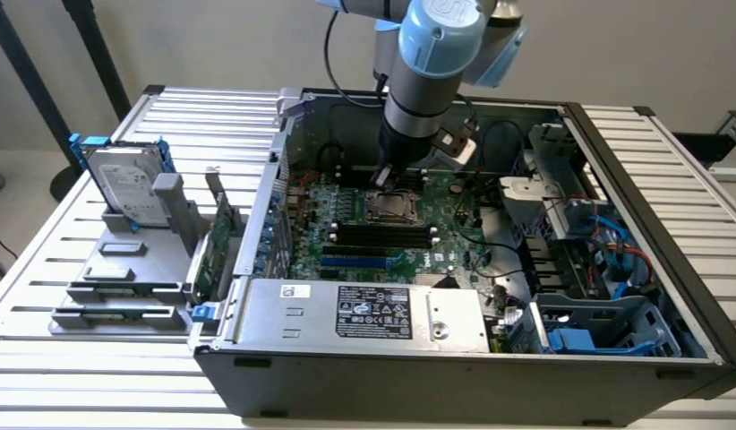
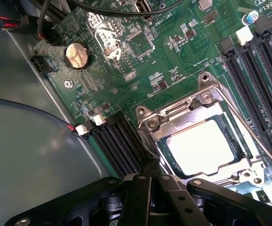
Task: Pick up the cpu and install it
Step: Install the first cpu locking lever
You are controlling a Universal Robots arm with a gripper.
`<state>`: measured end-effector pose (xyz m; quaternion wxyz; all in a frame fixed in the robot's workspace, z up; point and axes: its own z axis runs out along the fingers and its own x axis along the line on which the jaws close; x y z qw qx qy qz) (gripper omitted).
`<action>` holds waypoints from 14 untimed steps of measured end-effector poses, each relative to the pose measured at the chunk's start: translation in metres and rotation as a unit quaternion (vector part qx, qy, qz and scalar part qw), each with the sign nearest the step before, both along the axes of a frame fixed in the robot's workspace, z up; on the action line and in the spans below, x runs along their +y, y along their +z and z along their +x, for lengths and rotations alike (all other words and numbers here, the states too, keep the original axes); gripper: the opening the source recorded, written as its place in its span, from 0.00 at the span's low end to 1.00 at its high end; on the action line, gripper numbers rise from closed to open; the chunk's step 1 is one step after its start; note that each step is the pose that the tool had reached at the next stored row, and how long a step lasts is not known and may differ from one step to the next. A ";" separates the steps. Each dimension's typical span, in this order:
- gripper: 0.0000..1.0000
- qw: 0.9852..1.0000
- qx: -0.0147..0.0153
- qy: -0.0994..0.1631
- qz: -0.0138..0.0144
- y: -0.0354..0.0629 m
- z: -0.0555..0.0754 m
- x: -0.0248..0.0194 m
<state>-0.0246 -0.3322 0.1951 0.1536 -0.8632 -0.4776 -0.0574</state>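
Note:
The cpu [image 2: 199, 146], a small square chip with a shiny silver top, lies flat inside the open metal frame of the socket [image 2: 206, 96] on the green motherboard [image 2: 140, 52]. In the exterior view the cpu [image 1: 398, 209] sits mid-board inside the open computer case [image 1: 464, 376]. My gripper [image 2: 149, 172] is shut, its black fingers pressed together with nothing between them, and its tip stands just beside the socket's corner. From outside, the gripper [image 1: 386, 182] hangs low over the board, just behind the socket.
Black memory slots [image 2: 121, 146] run beside the socket, with a coin battery [image 2: 77, 55] and cables nearby. A silver hard drive with blue brackets [image 1: 127, 184] and a green circuit card [image 1: 218, 237] stand in a grey holder outside the case. The power supply [image 1: 356, 313] fills the case's front left part.

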 end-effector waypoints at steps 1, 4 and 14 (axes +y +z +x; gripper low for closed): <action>0.11 1.000 0.000 0.000 0.000 0.0000 0.000 0.0000; 0.11 1.000 0.000 0.000 -0.001 -0.0001 0.001 0.0000; 0.11 1.000 0.001 0.000 -0.003 -0.0001 0.003 -0.0001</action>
